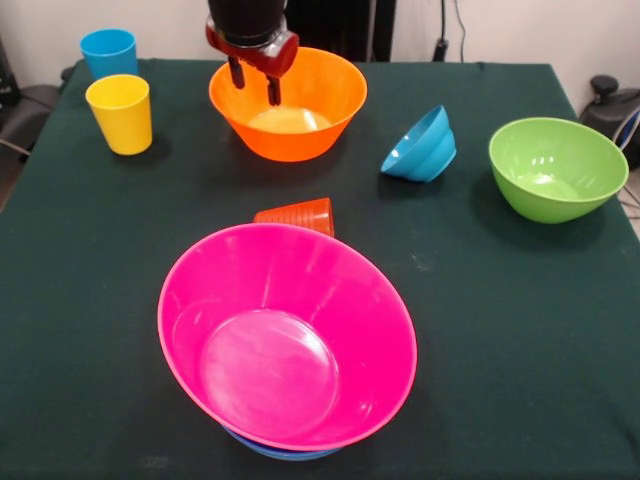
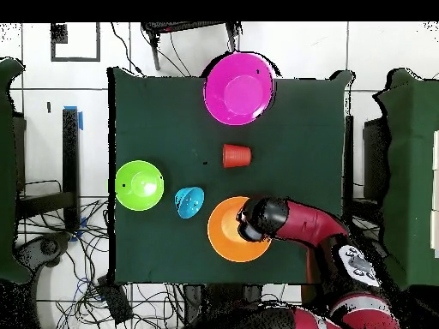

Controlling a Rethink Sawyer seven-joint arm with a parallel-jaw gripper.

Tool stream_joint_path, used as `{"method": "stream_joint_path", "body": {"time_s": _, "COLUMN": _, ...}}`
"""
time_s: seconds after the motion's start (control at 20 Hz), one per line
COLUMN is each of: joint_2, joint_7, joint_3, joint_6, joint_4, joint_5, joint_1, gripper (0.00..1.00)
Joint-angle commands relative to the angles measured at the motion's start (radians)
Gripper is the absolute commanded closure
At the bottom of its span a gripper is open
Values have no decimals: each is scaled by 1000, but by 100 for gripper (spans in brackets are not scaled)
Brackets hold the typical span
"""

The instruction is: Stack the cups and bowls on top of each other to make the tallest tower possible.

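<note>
My gripper (image 1: 254, 83) is open and empty, its fingers hanging just over the far left inside of the large orange bowl (image 1: 330, 100); the overhead view shows the gripper (image 2: 249, 225) over that bowl (image 2: 223, 233) too. The tower, a large pink bowl (image 1: 290, 335) nested over a blue bowl whose rim (image 1: 280, 452) shows beneath, stands at the near edge. An orange-red ribbed cup (image 1: 298, 214) lies on its side just behind it. A ridged blue bowl (image 1: 420, 146) lies tipped on its side. A green bowl (image 1: 556, 168) stands upright at the right. A yellow cup (image 1: 120, 113) and a sky blue cup (image 1: 109, 52) stand upright at the far left.
All things rest on a dark green tablecloth (image 1: 500, 330). In the overhead view the pink bowl (image 2: 238, 87), orange-red cup (image 2: 237, 155), ridged blue bowl (image 2: 189, 202) and green bowl (image 2: 139, 184) show; the arm (image 2: 309, 224) hides the yellow and blue cups.
</note>
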Motion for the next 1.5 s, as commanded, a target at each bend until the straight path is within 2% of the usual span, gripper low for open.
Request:
{"method": "stream_joint_path", "body": {"time_s": 0.05, "joint_2": -15, "joint_7": -89, "joint_3": 111, "joint_6": 88, "joint_4": -12, "joint_5": -50, "joint_1": 21, "gripper": 0}}
{"method": "stream_joint_path", "body": {"time_s": 0.3, "joint_2": -8, "joint_7": -59, "joint_3": 131, "joint_6": 58, "joint_4": 10, "joint_5": -26, "joint_1": 6, "gripper": 0}}
{"method": "stream_joint_path", "body": {"time_s": 0.5, "joint_2": -27, "joint_7": -89, "joint_3": 147, "joint_6": 94, "joint_4": 15, "joint_5": -24, "joint_1": -18, "gripper": 0}}
{"method": "stream_joint_path", "body": {"time_s": 0.6, "joint_2": -20, "joint_7": -93, "joint_3": 150, "joint_6": 81, "joint_4": 13, "joint_5": -31, "joint_1": -28, "gripper": 0}}
{"method": "stream_joint_path", "body": {"time_s": 0.7, "joint_2": -8, "joint_7": -101, "joint_3": 147, "joint_6": 110, "joint_4": -10, "joint_5": -33, "joint_1": -35, "gripper": 0}}
{"method": "stream_joint_path", "body": {"time_s": 0.95, "joint_2": -10, "joint_7": -157, "joint_3": 151, "joint_6": 128, "joint_4": -24, "joint_5": -67, "joint_1": -75, "gripper": 0}}
{"method": "stream_joint_path", "body": {"time_s": 1.2, "joint_2": -35, "joint_7": -214, "joint_3": 142, "joint_6": 158, "joint_4": -32, "joint_5": -132, "joint_1": -110, "gripper": 0}}
{"method": "stream_joint_path", "body": {"time_s": 1.5, "joint_2": -32, "joint_7": -225, "joint_3": 150, "joint_6": 163, "joint_4": -69, "joint_5": -218, "joint_1": -133, "gripper": 0}}
